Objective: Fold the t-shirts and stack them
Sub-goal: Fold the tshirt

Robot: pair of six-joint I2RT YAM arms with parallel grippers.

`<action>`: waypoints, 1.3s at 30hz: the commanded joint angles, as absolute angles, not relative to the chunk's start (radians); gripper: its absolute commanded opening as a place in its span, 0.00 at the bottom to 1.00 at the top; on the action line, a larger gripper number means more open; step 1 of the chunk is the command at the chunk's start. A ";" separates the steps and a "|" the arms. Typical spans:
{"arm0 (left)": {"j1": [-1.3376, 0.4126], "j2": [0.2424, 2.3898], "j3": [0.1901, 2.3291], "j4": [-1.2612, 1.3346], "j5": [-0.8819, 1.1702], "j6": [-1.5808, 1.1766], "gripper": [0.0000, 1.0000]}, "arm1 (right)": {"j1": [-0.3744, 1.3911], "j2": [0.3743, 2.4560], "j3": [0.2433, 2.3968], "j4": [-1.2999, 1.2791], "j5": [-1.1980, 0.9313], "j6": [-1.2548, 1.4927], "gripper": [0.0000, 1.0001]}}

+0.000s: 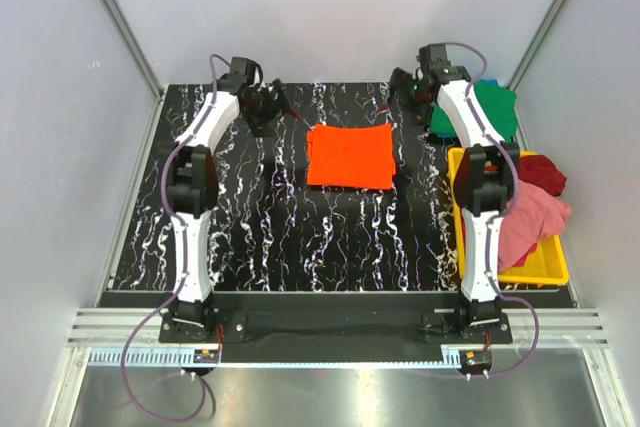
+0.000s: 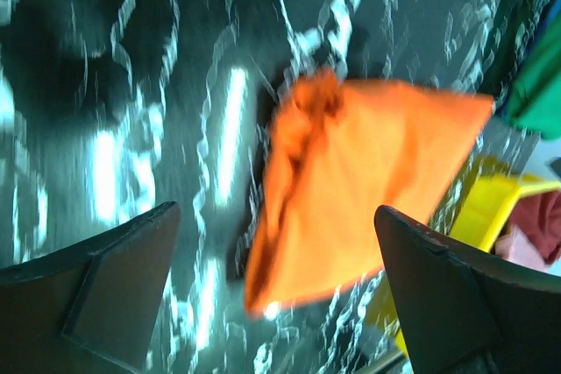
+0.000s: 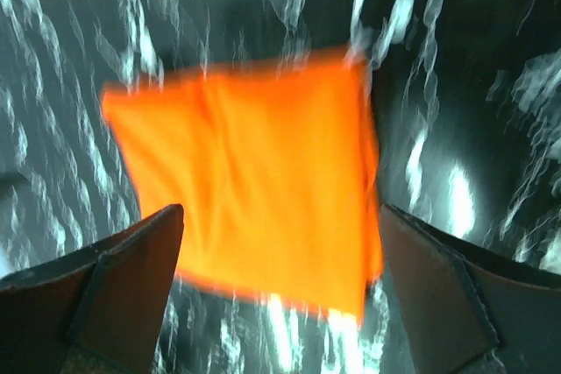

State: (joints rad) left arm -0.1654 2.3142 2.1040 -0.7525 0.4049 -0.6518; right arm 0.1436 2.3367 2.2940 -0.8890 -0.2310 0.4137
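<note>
The bright orange t-shirt lies folded into a flat rectangle on the black marbled table, towards the back middle. It also shows in the left wrist view and the right wrist view. My left gripper hovers open and empty at the back, left of the shirt. My right gripper hovers open and empty at the back, right of the shirt. A folded green t-shirt lies at the back right with a blue one under it. Dark red and pink shirts lie crumpled in the tray.
A yellow plastic tray stands at the table's right edge; it also shows in the left wrist view. White walls close in the table on three sides.
</note>
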 commanded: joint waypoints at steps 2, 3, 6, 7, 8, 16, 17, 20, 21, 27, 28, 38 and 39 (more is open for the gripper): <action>-0.256 2.065 1.981 -0.693 0.328 -0.580 0.96 | 0.176 2.022 1.911 -0.609 -0.406 0.446 0.98; -0.274 2.053 1.936 -0.692 0.319 -0.559 0.95 | 0.176 2.001 1.782 -0.568 -0.429 0.463 0.98; -0.340 2.023 1.846 -0.684 0.272 -0.542 0.92 | 0.176 1.951 1.602 -0.422 -0.541 0.498 0.97; -0.363 2.017 1.821 -0.674 0.262 -0.543 0.91 | 0.178 1.950 1.573 -0.387 -0.625 0.512 0.95; -0.371 2.013 1.757 -0.625 0.270 -0.545 0.89 | 0.178 1.951 1.543 -0.318 -0.670 0.521 0.94; -0.397 2.051 1.586 -0.396 0.388 -0.603 0.83 | 0.178 2.016 1.306 -0.134 -0.730 0.543 0.88; -0.397 2.069 1.577 -0.397 0.388 -0.604 0.82 | 0.178 2.029 1.266 -0.133 -0.717 0.537 0.88; -0.397 2.079 1.516 -0.397 0.344 -0.607 0.79 | 0.178 2.043 1.214 -0.127 -0.670 0.540 0.87; -0.397 2.072 1.493 -0.397 0.325 -0.610 0.79 | 0.178 2.045 1.174 -0.127 -0.658 0.548 0.86; -0.397 2.027 1.313 -0.390 0.212 -0.594 0.78 | 0.183 2.000 1.008 -0.121 -0.571 0.555 0.85; -0.396 2.013 1.290 -0.391 0.206 -0.591 0.77 | 0.184 1.990 0.985 -0.120 -0.565 0.555 0.85; -0.391 1.579 1.131 -0.647 0.026 -0.509 0.82 | 0.206 1.719 0.997 -0.296 -0.588 0.502 0.94; -0.391 1.531 1.135 -0.675 0.015 -0.502 0.84 | 0.207 1.695 1.018 -0.319 -0.559 0.494 0.96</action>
